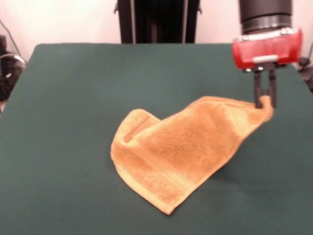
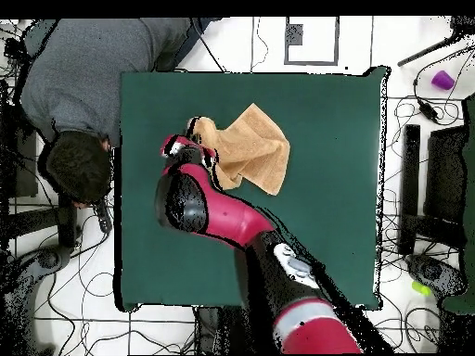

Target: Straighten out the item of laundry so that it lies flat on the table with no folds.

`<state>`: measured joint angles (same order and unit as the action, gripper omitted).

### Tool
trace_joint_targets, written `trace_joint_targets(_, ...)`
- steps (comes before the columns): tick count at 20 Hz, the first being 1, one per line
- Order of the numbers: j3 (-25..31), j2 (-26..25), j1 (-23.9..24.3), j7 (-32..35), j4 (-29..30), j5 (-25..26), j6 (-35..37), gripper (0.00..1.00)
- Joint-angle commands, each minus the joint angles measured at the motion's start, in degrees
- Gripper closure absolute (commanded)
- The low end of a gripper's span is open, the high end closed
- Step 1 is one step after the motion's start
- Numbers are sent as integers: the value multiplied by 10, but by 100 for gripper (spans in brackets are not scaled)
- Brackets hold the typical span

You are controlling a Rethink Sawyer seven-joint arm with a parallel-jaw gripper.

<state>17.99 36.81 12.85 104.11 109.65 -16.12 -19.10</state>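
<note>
Front view: low, across table (image 1: 73, 98), facing pedestal (image 1: 159, 19). Overhead view: high, straight down, base at bottom. Shared: tabletop, towel (image 1: 181, 147), arm (image 2: 232, 218).

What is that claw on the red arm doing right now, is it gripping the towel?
Gripper: closed on a corner of the towel, lifting that corner off the table while the rest lies on it.
</note>
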Motion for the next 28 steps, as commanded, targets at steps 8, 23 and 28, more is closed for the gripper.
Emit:
trace_joint_targets(8,84,177,146,78,96,45,233,100)
trace_joint_targets(23,18,70,42,139,16,6,83,100)
trace_joint_targets(28,35,24,46,134,-18,33,28,100)
